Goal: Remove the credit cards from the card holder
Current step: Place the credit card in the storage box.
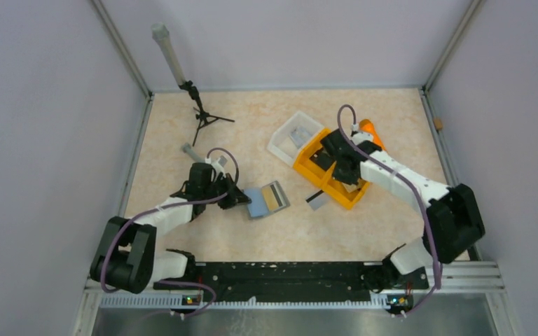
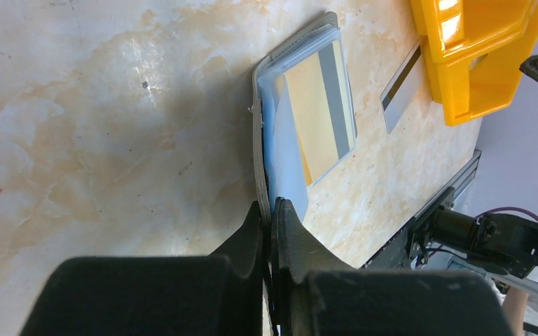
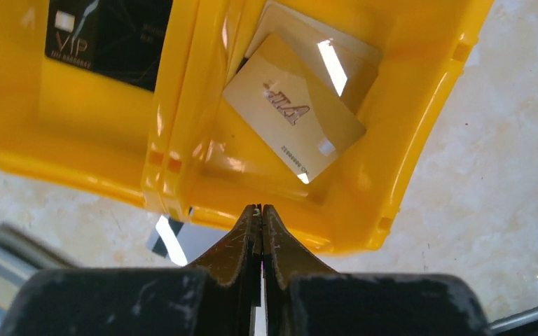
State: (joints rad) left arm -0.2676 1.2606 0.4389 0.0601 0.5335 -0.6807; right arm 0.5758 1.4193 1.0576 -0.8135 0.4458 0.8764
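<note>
Fingers of both arms show from above: the left fingers [image 1: 237, 198] meet the left edge of the card holder [image 1: 266, 199], which lies open near the middle of the desk [image 1: 378, 231], and the right fingers [image 1: 345, 173] hang over the bin [image 1: 307, 159] further right. No writing is legible from this height. A loose card [image 1: 315, 201] lies between holder and bin, just beside the bin's near corner. A clear tray [image 1: 291, 136] touches the bin's far side, and a tripod [image 1: 202, 117] stands well apart at the far left. Bare desk lies near and left of the holder. The left arm is folded low with its forearm reaching right; the right arm stretches left, away from its base. From the left wrist, the left fingers [image 2: 251, 238] pinch the holder's grey edge, and a striped card [image 2: 322, 105], gold with a grey band, sits in its inner panel. From the right wrist, a black card [image 3: 105, 31] marked "VIP" lies in the bin's left compartment. A gold card [image 3: 291, 115] with raised letters I cannot read surely and a row of small digits lies in the right compartment, atop another card. The right fingers [image 3: 242, 245] are pressed together, holding nothing, over the bin's near wall.
</note>
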